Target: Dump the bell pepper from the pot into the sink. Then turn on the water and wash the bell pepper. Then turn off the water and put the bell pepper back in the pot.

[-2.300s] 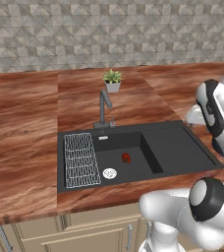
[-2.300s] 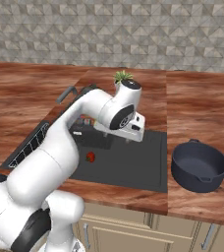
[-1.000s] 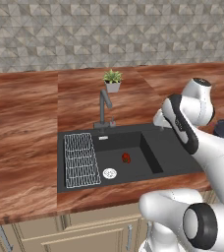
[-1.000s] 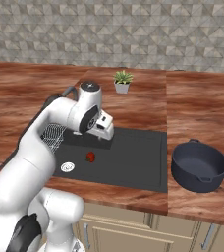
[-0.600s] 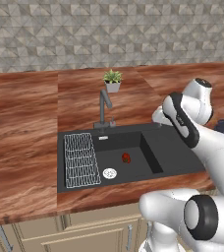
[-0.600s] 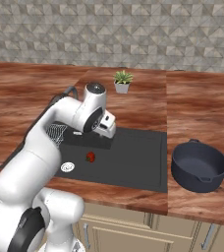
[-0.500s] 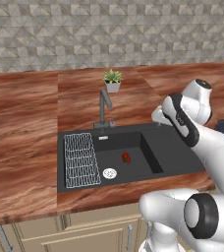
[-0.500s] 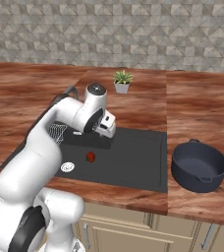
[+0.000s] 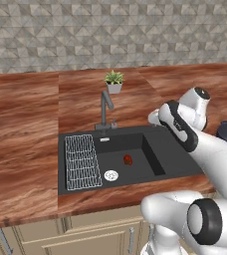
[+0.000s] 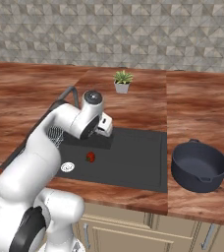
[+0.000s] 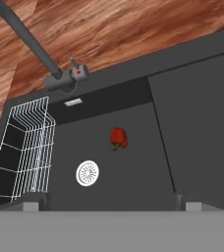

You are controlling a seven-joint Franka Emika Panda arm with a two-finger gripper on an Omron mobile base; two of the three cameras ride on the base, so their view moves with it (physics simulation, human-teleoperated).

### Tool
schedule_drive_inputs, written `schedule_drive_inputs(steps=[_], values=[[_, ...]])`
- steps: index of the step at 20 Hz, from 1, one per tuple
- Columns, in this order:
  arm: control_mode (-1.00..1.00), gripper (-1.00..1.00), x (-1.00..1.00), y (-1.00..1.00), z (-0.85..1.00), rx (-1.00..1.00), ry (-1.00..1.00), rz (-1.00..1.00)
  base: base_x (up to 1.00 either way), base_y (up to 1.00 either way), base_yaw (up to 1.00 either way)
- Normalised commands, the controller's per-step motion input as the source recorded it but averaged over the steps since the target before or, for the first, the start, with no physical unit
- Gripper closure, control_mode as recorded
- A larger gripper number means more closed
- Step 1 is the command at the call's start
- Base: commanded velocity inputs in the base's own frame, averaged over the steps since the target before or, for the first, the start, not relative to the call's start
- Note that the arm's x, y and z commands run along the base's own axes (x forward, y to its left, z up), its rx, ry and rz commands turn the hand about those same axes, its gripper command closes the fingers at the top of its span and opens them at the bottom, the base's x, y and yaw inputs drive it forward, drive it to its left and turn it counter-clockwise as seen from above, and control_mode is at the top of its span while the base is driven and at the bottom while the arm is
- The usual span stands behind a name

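The red bell pepper (image 11: 118,138) lies on the floor of the black sink (image 9: 152,157), just right of the round silver drain (image 11: 88,173); it also shows as the bell pepper (image 9: 128,159) (image 10: 90,157) in both base views. My gripper (image 11: 109,203) hangs above the basin, looking down at the pepper, open, with nothing between its widely spread fingertips (image 11: 33,201). The hand (image 10: 104,126) sits forward of the sink's back edge. The navy pot (image 10: 200,165) stands upright on the counter right of the sink. No water runs from the grey faucet (image 9: 104,107).
A wire rack (image 9: 83,162) fills the basin's left part. The flat black ledge (image 10: 141,152) lies between basin and pot. A small potted plant (image 9: 114,82) stands behind the faucet. The faucet spout (image 11: 33,47) arches close over the basin's back.
Over 2.3 s the hand swung left from above the ledge to above the basin. In the last half second it barely shifted. Pepper and pot stayed put.
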Motion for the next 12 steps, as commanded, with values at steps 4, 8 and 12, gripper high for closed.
schedule_drive_inputs(steps=[4,8,12], values=[[-1.0,-1.0,0.22,0.15,-0.13,0.03,-0.08,0.03,0.0,0.0,0.0],[-1.0,-1.0,0.27,0.13,-0.01,0.09,-0.01,0.04,0.0,0.0,0.0],[-1.0,-1.0,0.32,0.16,0.0,0.08,0.0,0.02,0.0,0.0,0.0]])
